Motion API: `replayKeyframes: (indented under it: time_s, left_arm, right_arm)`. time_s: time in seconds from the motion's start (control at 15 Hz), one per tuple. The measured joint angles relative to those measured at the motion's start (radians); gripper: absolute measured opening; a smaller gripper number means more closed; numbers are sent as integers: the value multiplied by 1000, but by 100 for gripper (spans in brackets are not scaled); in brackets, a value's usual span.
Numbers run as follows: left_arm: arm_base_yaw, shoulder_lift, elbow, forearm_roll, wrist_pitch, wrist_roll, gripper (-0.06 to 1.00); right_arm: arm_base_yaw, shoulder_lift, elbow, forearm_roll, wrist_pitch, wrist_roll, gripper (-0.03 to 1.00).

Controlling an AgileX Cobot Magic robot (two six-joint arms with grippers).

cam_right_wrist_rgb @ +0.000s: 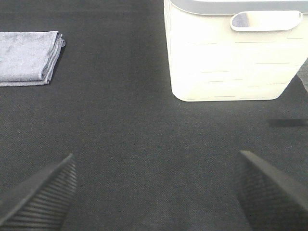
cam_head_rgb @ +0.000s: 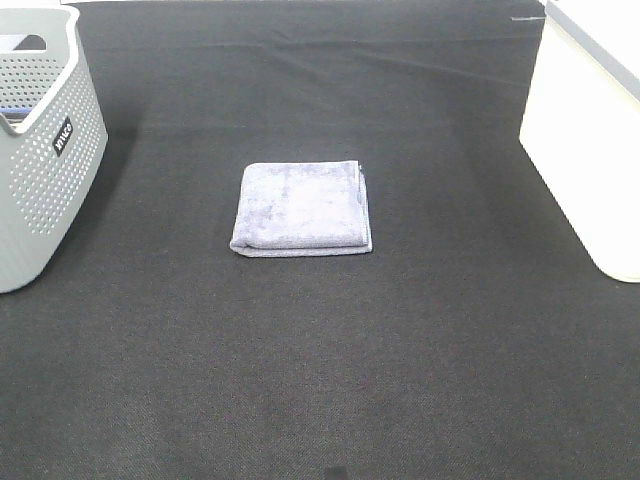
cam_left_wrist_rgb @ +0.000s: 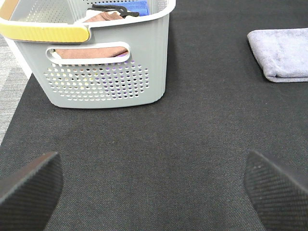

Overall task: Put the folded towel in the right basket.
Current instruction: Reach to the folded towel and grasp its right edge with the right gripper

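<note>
Towel (cam_head_rgb: 302, 208) fully visible; right basket (cam_head_rgb: 582, 130) cropped at frame edge.

Setting: staged test bench, most likely a robotics lab rather than a home. Evidence: work surface fully covered by a black woven cloth (cam_head_rgb: 320, 400) with faint creases near the far edge. Props are laundry items set out sparsely: grey perforated basket (cam_head_rgb: 40, 190) at one side holding brown and blue cloths (cam_left_wrist_rgb: 96, 50), white basket (cam_head_rgb: 590, 150) at the other, one folded towel (cam_head_rgb: 302, 208) square in the middle. Pale grey surface (cam_left_wrist_rgb: 12, 91) shows past the cloth edge; floor or tabletop, cannot tell.
</note>
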Motion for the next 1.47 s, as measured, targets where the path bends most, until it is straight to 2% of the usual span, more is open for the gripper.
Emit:
replayKeyframes:
  time_s: [1.47]
  left_arm:
    - [0,0,0,0,0,0,97]
  right_arm:
    - [0,0,0,0,0,0,83]
